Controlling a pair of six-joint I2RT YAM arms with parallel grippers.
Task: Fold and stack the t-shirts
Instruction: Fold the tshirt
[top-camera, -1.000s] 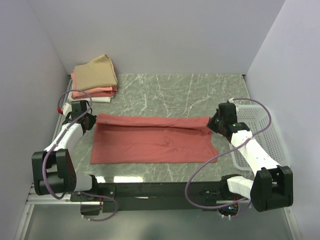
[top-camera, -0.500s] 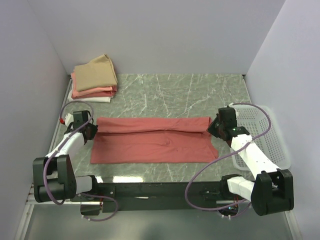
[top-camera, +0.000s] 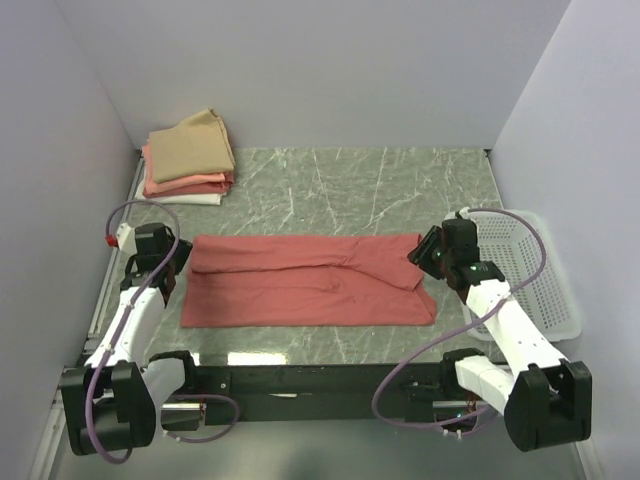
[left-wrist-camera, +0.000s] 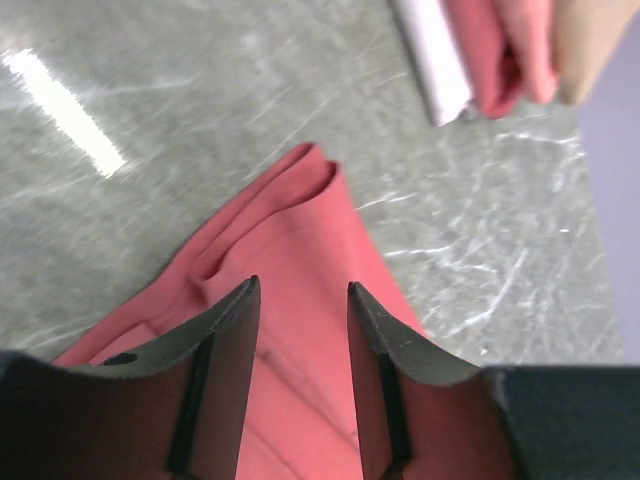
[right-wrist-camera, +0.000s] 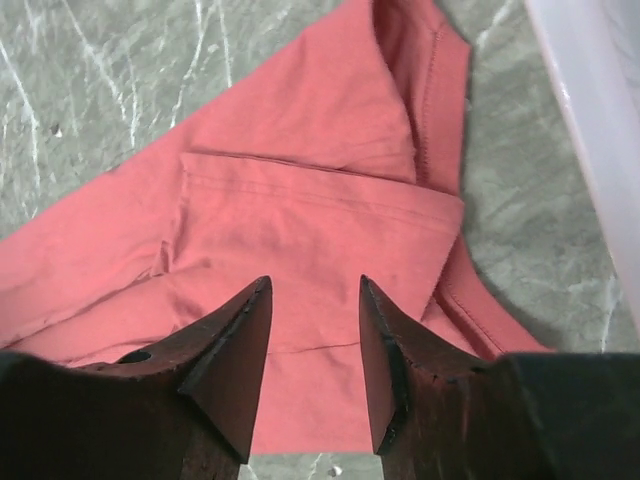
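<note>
A salmon-red t-shirt (top-camera: 305, 285) lies flat across the middle of the table, its far half folded over toward me. My left gripper (top-camera: 172, 270) hovers over the shirt's left end, open, with only cloth (left-wrist-camera: 290, 230) below the empty gap (left-wrist-camera: 303, 290). At the right end, my right gripper (top-camera: 428, 255) is open too, above the folded sleeve and hem (right-wrist-camera: 300, 200), its gap (right-wrist-camera: 315, 285) holding nothing. Folded t-shirts form a stack (top-camera: 190, 160) at the back left: tan on top, salmon-pink under it, white at the bottom.
A white perforated basket (top-camera: 540, 285) stands at the right table edge, close behind my right arm; its rim (right-wrist-camera: 600, 100) shows in the right wrist view. The stack's edge (left-wrist-camera: 500, 50) appears at the top of the left wrist view. Grey walls enclose three sides.
Both grippers have opened and let go of the shirt's edge. The folded-over half now rests on the lower half, and both arms have moved slightly.
</note>
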